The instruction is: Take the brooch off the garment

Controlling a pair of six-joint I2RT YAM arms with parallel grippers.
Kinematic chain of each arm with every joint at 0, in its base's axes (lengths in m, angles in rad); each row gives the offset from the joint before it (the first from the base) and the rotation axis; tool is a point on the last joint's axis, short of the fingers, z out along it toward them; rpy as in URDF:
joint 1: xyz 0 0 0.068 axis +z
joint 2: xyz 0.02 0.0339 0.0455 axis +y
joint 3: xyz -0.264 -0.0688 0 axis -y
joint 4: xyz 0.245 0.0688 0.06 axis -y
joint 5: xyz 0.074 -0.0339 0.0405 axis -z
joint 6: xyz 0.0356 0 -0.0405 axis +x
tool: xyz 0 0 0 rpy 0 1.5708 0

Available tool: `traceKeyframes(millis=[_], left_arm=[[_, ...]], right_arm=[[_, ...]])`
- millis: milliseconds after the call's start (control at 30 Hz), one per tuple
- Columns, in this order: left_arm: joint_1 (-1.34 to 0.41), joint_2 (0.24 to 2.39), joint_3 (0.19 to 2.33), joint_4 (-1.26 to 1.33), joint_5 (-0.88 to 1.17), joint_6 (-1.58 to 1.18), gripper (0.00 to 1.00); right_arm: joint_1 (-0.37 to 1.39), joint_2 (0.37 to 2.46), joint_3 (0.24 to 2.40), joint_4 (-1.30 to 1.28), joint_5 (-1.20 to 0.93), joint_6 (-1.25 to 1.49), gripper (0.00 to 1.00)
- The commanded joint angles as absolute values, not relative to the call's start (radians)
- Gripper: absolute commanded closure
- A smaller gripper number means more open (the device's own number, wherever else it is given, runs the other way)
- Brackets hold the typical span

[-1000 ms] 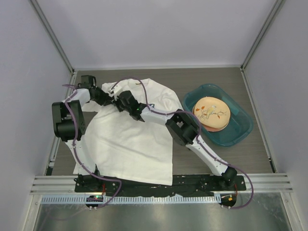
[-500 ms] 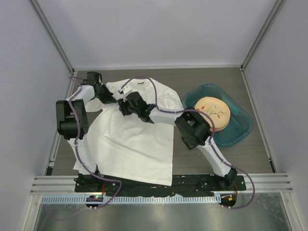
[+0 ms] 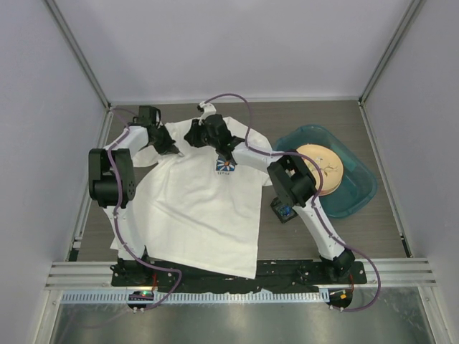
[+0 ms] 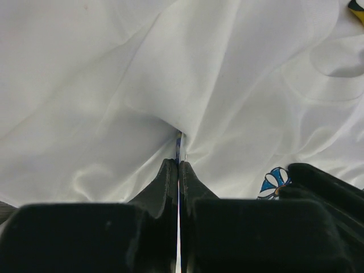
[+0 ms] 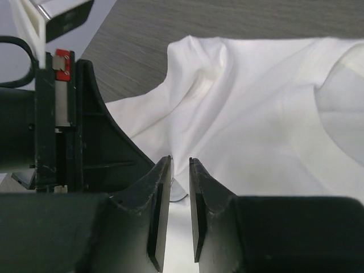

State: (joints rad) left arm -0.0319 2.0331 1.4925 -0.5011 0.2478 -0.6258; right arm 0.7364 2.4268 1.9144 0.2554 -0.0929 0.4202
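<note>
L pincer [image 4: 178, 164]: both fingers pressed flat together, no gap to speak of. Nipped at the very tips is a thin dark-blue sliver seen edge-on, the brooch [image 4: 178, 142] as far as can be told. It's too thin to make out any shape. Cloth of the garment [image 3: 193, 215] puckers in tight folds that all run into those tips, so brooch and shirt meet right at the L pincer's nose.

Just R of the L pincer tips, a bit nearer the wrist cam, sits the printed flower emblem [image 4: 273, 182]. It's partly covered by a black arm body that fills the lower R of that view. Far ahead and R of the L pincer, at the frame corner, is a scrap of the yellow neck label [image 4: 358, 8].

R pincer [image 5: 180, 162]: narrow, fingers parallel w/ a slim gap, nothing seen gripped between them. White shirt cloth lies ahead of and under it. A small pale fold shows in the gap near the tips, but whether it touches them can't be told. The L arm's black pincer housing, w/ a red tag, is close on the R pincer's L side.

From the top cam both pincers are over the shirt's upper chest/collar area. The R one is beside the neck opening and the L one is next to it, toward the shirt's L shoulder. The emblem is just behind the R pincer, toward the arm bases.

Shirt lies spread on the desk [image 3: 323, 122]. Well off to the R pincer's R are a small black box [image 3: 282, 209] by the R elbow and a teal basin [image 3: 358, 193] holding a plate [image 3: 315, 166].
</note>
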Motion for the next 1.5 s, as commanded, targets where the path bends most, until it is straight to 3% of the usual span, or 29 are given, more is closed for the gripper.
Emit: traceKeyframes(millis=[0, 300, 967, 1467], left_arm=[[-0.037, 2.04, 1.477, -0.499, 0.273, -0.606, 1.0], [-0.035, 2.04, 1.485, -0.503, 0.265, -0.609, 0.97], [-0.035, 2.118, 1.575, -0.587, 0.264, -0.5, 1.0], [-0.012, 2.154, 1.644, -0.624, 0.32, -0.526, 1.0]], right_arm=[[0.753, 2.463, 1.967, 0.227, -0.118, 0.517, 0.76], [0.753, 2.536, 2.017, 0.221, -0.166, 0.589, 0.79], [0.75, 2.648, 2.146, 0.206, -0.252, 0.537, 0.82], [0.791, 2.651, 2.143, 0.095, -0.144, 0.399, 0.87]])
